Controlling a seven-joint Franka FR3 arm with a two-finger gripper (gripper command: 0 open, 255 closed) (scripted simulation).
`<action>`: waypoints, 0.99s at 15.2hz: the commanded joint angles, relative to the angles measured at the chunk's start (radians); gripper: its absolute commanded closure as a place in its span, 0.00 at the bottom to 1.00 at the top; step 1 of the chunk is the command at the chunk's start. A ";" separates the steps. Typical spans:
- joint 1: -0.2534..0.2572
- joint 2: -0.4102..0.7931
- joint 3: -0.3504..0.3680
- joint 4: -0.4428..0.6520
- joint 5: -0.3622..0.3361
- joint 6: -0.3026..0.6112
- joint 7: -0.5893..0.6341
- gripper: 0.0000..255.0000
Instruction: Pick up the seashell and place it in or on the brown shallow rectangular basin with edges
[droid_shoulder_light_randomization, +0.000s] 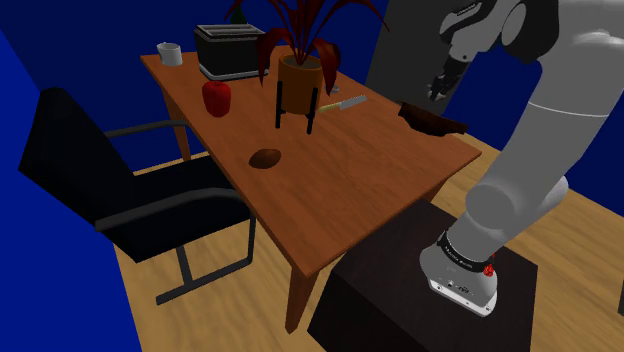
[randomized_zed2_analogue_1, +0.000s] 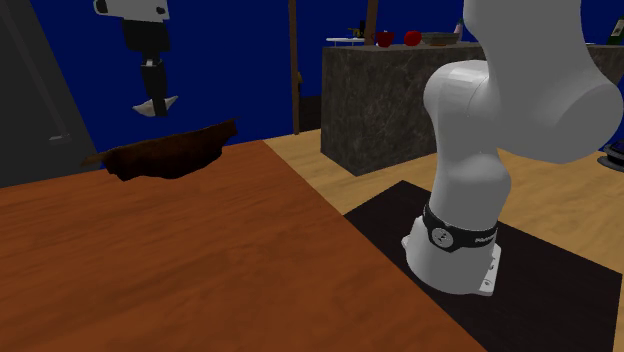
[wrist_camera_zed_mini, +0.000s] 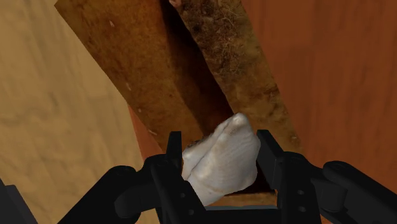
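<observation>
My black gripper (wrist_camera_zed_mini: 219, 162) is shut on a pale white seashell (wrist_camera_zed_mini: 221, 160), which sits clasped between the two fingers. Directly below it lies the brown shallow basin (wrist_camera_zed_mini: 159, 70), a long rough trough with raised edges. In the second exterior view the gripper (randomized_zed2_analogue_1: 156, 103) hangs a little above the dark brown basin (randomized_zed2_analogue_1: 165, 152), the shell (randomized_zed2_analogue_1: 160, 103) showing at its tip. In the shoulder view the gripper (droid_shoulder_light_randomization: 440, 88) hovers above the basin (droid_shoulder_light_randomization: 432, 121) at the table's corner toward that view's right.
The wooden table (droid_shoulder_light_randomization: 330, 190) carries a potted red plant (droid_shoulder_light_randomization: 300, 80), a red bell pepper (droid_shoulder_light_randomization: 217, 98), a toaster (droid_shoulder_light_randomization: 230, 50), a mug (droid_shoulder_light_randomization: 170, 52), a knife (droid_shoulder_light_randomization: 345, 103) and a brown lump (droid_shoulder_light_randomization: 266, 158). A black chair (droid_shoulder_light_randomization: 120, 190) stands beside it.
</observation>
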 joint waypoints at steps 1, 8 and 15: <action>-0.002 0.010 0.002 -0.013 0.008 0.021 -0.006 1.00; -0.007 0.034 0.010 -0.049 0.030 0.075 -0.022 1.00; -0.007 0.034 0.010 -0.049 0.030 0.075 -0.022 0.00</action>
